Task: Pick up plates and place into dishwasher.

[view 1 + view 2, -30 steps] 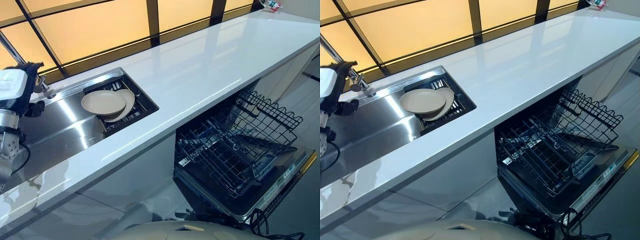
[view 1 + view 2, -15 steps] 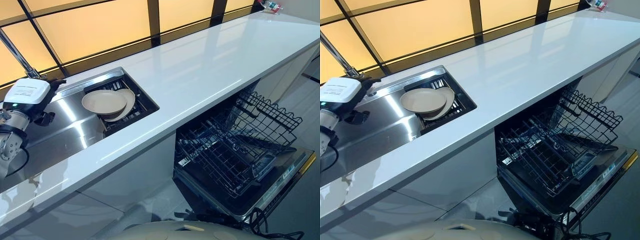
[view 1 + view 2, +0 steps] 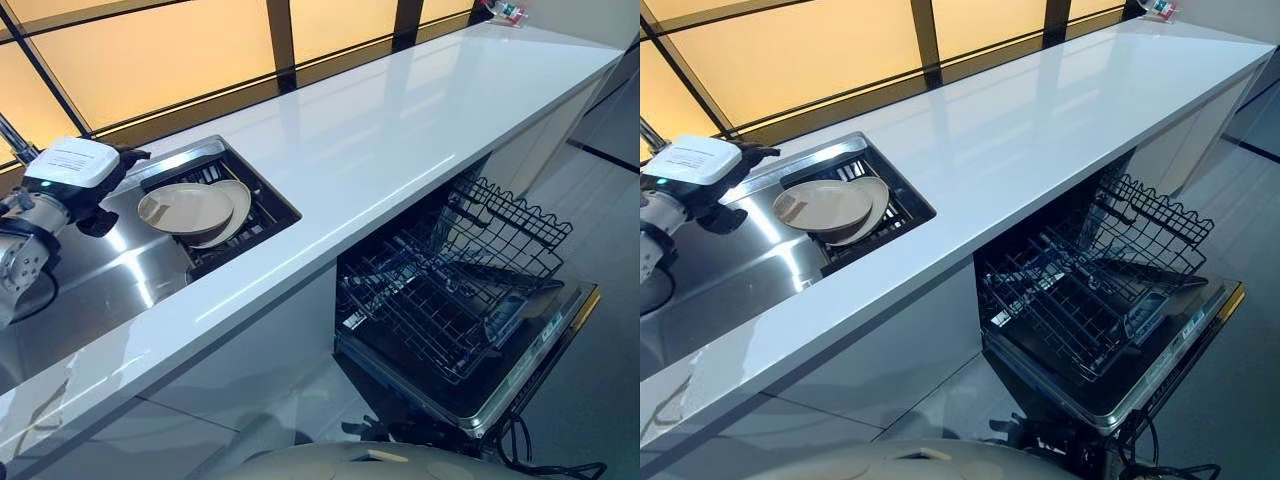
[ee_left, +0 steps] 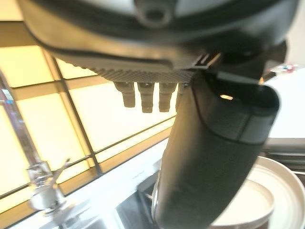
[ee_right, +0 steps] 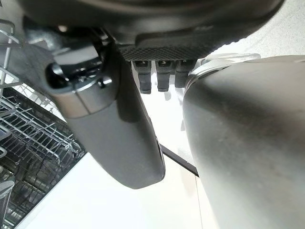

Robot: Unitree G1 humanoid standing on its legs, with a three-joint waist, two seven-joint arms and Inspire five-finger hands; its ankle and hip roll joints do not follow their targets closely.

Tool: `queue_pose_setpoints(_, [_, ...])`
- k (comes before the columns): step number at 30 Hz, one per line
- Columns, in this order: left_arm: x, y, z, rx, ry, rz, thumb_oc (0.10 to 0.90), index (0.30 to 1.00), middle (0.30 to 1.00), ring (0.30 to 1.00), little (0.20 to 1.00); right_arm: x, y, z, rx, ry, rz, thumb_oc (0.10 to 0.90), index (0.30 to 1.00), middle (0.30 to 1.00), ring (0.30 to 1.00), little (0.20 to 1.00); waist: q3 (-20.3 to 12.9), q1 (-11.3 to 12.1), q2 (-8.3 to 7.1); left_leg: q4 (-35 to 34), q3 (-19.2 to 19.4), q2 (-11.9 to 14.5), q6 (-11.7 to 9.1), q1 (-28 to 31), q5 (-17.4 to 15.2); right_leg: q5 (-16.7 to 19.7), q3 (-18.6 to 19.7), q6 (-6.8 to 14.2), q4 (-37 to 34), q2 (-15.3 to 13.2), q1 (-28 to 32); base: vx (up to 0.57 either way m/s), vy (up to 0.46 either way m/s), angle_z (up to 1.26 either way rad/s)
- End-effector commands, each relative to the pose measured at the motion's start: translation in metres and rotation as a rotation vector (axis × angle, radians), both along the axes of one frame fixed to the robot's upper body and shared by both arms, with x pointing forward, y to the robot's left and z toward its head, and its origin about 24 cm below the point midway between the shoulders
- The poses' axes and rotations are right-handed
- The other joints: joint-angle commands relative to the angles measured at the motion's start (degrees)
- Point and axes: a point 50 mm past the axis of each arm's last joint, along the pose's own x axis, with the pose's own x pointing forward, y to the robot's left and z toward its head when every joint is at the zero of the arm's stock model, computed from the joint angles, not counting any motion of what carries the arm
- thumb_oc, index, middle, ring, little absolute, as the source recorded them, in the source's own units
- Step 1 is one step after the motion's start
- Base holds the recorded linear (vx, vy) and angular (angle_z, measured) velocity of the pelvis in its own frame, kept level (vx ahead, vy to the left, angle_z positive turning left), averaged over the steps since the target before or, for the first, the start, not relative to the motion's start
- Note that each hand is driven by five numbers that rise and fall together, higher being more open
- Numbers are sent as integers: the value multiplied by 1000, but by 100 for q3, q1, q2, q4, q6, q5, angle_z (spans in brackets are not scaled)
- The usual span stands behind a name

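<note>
We find the task at its opening stage. Two round beige ceramic plates (image 3: 192,209) lie overlapped on a dark slatted rack in the recessed stainless-steel sink (image 3: 95,275), set into the long glossy white countertop (image 3: 400,130). None has been lifted. The black wire dishwasher rack (image 3: 450,280) stands pulled out over the lowered dishwasher door (image 3: 520,370) and carries no plates that we can see. We judge that every pick and every placement remains to be done.

The left hand (image 3: 105,185), dark below a white wrist module, hovers over the sink just beside the plates, apart from them. Its fingers point level, straight and relaxed, and it holds nothing.

The left wrist view adds what the head views lack: the thumb (image 4: 214,157) extended, the short fingertips (image 4: 147,98) uncurled, and the upper plate's rim and shallow well lying close beyond the thumb. It also shows a chrome tap (image 4: 45,191) against the amber window.

The right wrist view shows the right hand (image 5: 119,124) down beside the dishwasher rack, fingers extended, grasping nothing.
</note>
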Motion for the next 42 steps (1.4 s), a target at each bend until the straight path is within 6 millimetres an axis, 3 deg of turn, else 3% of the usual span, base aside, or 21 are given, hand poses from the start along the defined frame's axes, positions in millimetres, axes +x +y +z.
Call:
queue_pose_setpoints(1, [7,6,78,87,-215,52,800,900,900,900,900,-27,-12,-1,0,112,-32,800,900,900,900,900,77,-211,242,31,209,-469,389,-129,-460,-1000,-21,104,574,471,178,0,0,0])
queue_pose_setpoints(13, [23,-10,66,171,21,93,800,900,900,900,900,-24,-15,0,-5,114,-34,800,900,900,900,900,58,-266,289,31,277,-486,354,-195,-432,-917,-8,129,445,482,157,-2,10,-4])
queue_pose_setpoints(20, [26,-18,68,115,0,70,800,900,900,900,900,-25,-14,0,-4,111,-31,800,900,900,900,900,68,-290,302,31,240,-512,387,-166,-452,-972,4,135,540,468,151,0,0,0])
queue_pose_setpoints(21, [27,-19,68,98,-13,69,608,735,735,735,708,-25,-14,0,-2,109,-32,800,900,900,900,900,68,-291,302,31,231,-512,394,-165,-453,-991,10,138,575,462,142,0,0,0])
queue_pose_setpoints(22, [27,-18,69,85,-36,69,328,495,495,495,428,-25,-13,0,-1,109,-34,800,900,900,900,900,66,-292,298,31,226,-513,399,-161,-457,-1001,14,139,598,457,136,0,0,0])
queue_pose_setpoints(24, [28,-18,66,76,-74,64,100,300,300,300,200,-25,-13,0,-1,109,-33,800,900,900,900,900,71,-292,290,31,217,-520,407,-154,-462,-1006,16,143,619,452,127,0,0,0])
queue_pose_setpoints(32, [28,-10,50,55,-194,64,100,300,300,300,200,-26,-13,0,-2,111,-8,800,900,900,900,900,69,-322,278,31,276,-539,372,-164,-476,-886,21,170,432,458,160,1,3,-1])
queue_pose_setpoints(42, [30,-14,27,3,-263,29,100,300,300,300,200,-25,-9,-1,7,108,-6,800,900,900,900,900,112,-369,278,31,310,-546,390,-151,-491,-895,51,203,528,427,109,-2,5,-2])
